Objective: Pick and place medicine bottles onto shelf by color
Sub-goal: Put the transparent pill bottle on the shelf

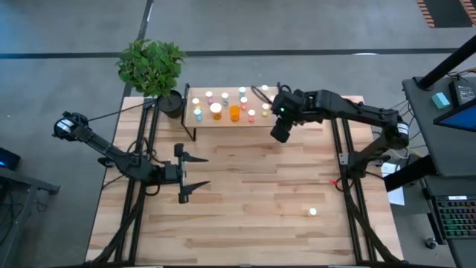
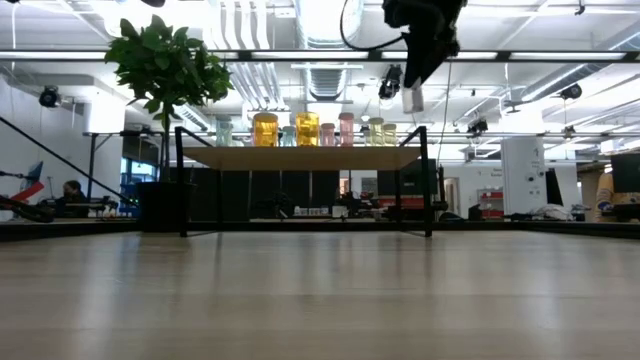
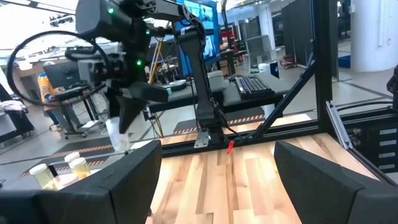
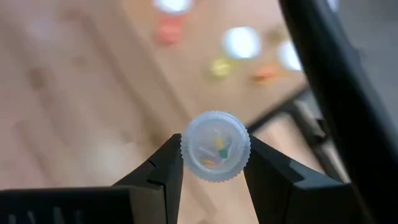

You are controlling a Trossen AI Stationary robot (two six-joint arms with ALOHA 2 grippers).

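The shelf (image 1: 223, 119) stands at the table's far side, with several pale-capped bottles (image 1: 243, 99) and an orange one (image 1: 234, 113) on its wood top; they also show in the low view (image 2: 306, 128). My right gripper (image 1: 281, 134) is shut on a small clear bottle with a white ribbed cap (image 4: 216, 146), high up by the shelf's right near corner. In the low view the bottle (image 2: 412, 98) hangs above the level of the shelf top. One more bottle (image 1: 312, 212) stands on the table at the near right. My left gripper (image 1: 199, 172) is open and empty over the table's left middle. My right gripper pinches the bottle between its two fingers at opposite sides of the ribbed cap's rim (image 4: 185, 149). The fingers point down from above. The bottle hangs below them about upright (image 2: 412, 100), lifted clear of table and shelf.
A potted plant (image 1: 152, 67) stands at the shelf's left end. Black frame rails (image 1: 338, 160) run along the table's left and right sides. Bare wood lies between the shelf and the near edge.
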